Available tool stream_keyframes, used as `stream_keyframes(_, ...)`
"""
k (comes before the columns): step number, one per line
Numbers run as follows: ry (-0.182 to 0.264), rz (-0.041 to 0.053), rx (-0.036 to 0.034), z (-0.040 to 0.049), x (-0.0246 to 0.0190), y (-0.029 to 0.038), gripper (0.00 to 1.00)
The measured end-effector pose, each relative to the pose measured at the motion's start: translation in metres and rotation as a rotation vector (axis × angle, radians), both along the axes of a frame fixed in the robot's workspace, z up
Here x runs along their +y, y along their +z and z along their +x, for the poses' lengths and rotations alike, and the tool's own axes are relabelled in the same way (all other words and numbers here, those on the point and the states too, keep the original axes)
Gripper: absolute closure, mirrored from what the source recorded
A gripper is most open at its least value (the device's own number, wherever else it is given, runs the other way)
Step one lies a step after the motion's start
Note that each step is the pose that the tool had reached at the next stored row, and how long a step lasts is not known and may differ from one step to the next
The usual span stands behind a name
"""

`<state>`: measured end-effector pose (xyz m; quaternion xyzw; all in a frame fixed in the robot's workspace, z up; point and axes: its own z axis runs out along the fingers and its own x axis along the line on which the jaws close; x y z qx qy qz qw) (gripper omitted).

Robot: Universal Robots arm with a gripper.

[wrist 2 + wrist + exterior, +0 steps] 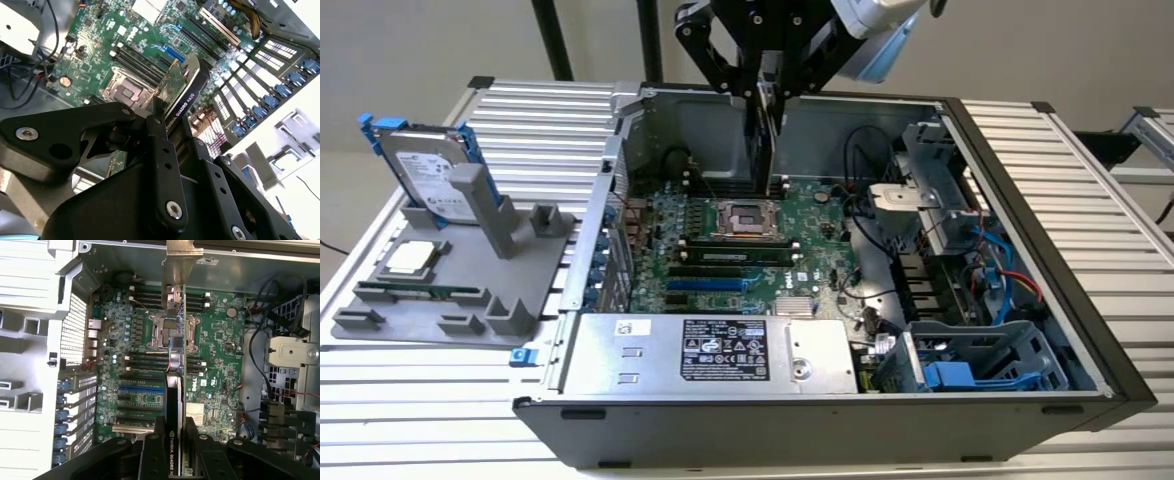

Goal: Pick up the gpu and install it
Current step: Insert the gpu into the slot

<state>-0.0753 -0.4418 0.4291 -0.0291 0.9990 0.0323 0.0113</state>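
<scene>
My gripper (766, 85) is shut on the gpu (763, 140), which hangs edge-down over the open computer case (1014, 180), above the motherboard (720, 235) near the CPU socket (750, 217). In the first wrist view the gpu (175, 385) runs away from the gripper (176, 445), its silver bracket (177, 265) at the far end and its black side facing the blue slot (140, 388). In the second wrist view the gpu (182, 87) shows a green face and a black edge between the black fingers (161, 145). The card is clear of the board and sits in no slot.
A grey fixture (447, 300) on the exterior view's left holds a hard drive (434, 175), a CPU (407, 258) and a memory stick (414, 292). Inside the case are the power supply (707, 352), a blue drive cage (974, 365) and loose cables (1001, 265).
</scene>
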Motion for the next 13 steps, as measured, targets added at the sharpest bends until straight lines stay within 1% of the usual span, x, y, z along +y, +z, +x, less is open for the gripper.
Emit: stream_keyframes(13, 0.033, 0.0, 0.0, 0.0, 0.0, 0.0, 1.0)
